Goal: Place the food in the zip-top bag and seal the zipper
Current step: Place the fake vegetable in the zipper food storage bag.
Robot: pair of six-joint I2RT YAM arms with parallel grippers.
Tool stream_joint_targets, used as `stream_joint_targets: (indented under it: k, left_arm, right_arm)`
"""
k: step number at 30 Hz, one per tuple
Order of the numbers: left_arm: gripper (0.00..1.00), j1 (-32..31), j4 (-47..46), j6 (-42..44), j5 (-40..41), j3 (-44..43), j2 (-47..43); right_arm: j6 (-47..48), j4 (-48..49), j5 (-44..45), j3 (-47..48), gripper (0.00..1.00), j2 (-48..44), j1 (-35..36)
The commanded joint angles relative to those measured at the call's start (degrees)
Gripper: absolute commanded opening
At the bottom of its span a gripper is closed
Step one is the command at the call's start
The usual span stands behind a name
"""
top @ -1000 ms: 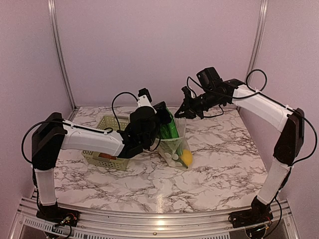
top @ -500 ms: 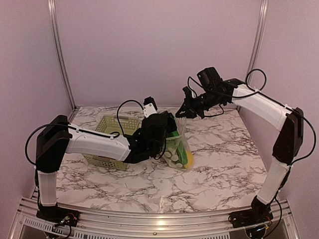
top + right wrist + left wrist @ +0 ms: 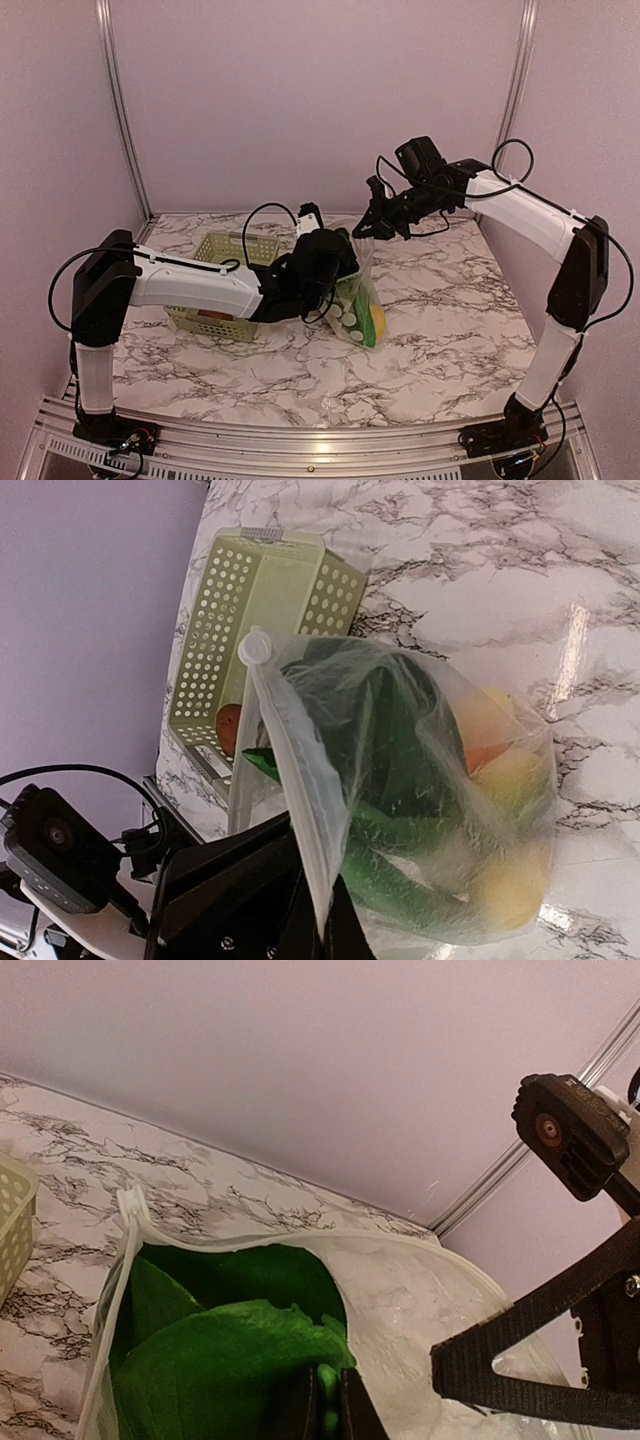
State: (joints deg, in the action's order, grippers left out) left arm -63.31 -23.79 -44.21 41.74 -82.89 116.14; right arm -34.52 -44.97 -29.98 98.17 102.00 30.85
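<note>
Since a second ago the left pincer [image 3: 345,272] has moved down into the mouth of the zip-top bag [image 3: 362,305], which has sagged lower.

From above, the right pincer [image 3: 366,229] holds the clear bag up by its top edge; the food shows green and yellow below it.

On the left wrist, the left pincer is clamped on leafy bok choy [image 3: 220,1360], whose leaves spread just ahead of the fingers inside the open bag. The zipper [image 3: 125,1280] runs along the left rim.

On the right wrist, the bag hangs from the closed right pincer, lemon [image 3: 510,780] and orange piece [image 3: 482,752] inside. Beyond it, the basket holds a reddish-brown round one [image 3: 230,726].
</note>
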Motion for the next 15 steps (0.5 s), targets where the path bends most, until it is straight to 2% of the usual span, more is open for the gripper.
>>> stream_joint_targets:
  k: [1, 5, 7, 11, 15]
  left_arm:
    - [0.06, -0.52, 7.44, 0.44, -2.94, 0.27, -1.41]
    - [0.43, -0.35, 6.21, 5.95, -3.45, -1.00, -4.10]
    - [0.53, -0.09, 6.02, 9.21, -4.12, -2.10, -5.60]
    - [0.65, 0.82, 5.05, 14.55, -5.98, -4.19, -9.55]
    - [0.71, 1.77, 5.92, 18.84, -6.09, -6.29, -13.45]
  right_arm:
    - [-0.50, 3.51, -0.66, -0.62, 0.00, -1.71, -0.80]
    - [-0.93, 5.08, -1.24, -3.09, 0.00, -3.01, -0.79]
    - [-1.31, 6.03, -1.32, -4.41, 0.00, -3.94, -0.83]
    - [-1.75, 7.87, -1.45, -6.48, 0.00, -5.18, -0.80]
    - [-2.00, 9.00, -1.62, -7.29, 0.00, -5.87, -0.86]
